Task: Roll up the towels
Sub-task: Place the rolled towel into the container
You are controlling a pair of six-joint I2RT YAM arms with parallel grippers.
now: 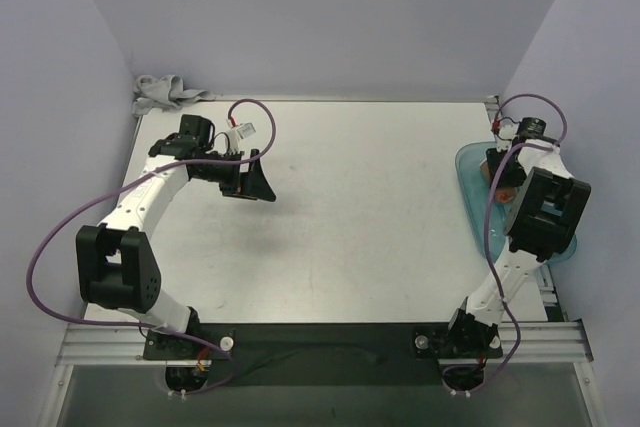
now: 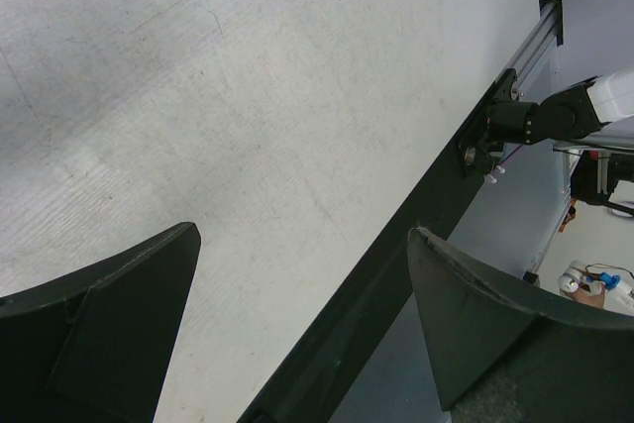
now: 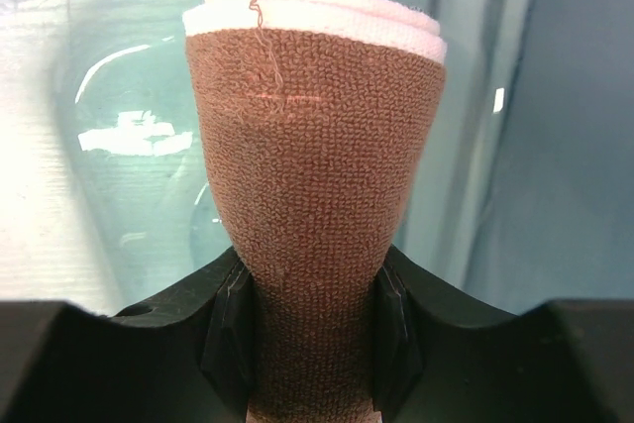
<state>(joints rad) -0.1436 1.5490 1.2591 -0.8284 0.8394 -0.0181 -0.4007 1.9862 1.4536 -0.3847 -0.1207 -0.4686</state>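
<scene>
My right gripper (image 3: 309, 329) is shut on the rolled rust-brown towel (image 3: 312, 195), squeezing it between both fingers over the teal tray (image 3: 119, 195). From above the brown towel (image 1: 503, 175) shows only a little under the right arm, at the tray (image 1: 470, 177) on the table's right edge. The light grey towel (image 1: 165, 93) lies crumpled at the far left corner of the table. My left gripper (image 1: 252, 183) is open and empty above the table's left half, well short of the grey towel. The left wrist view shows its two fingers (image 2: 119, 324) wide apart over bare table.
The white table (image 1: 350, 207) ends at a black rail (image 1: 330, 342) along the near edge, seen also in the left wrist view (image 2: 396, 274). Purple cables loop beside both arms. Lavender walls close in the left, back and right.
</scene>
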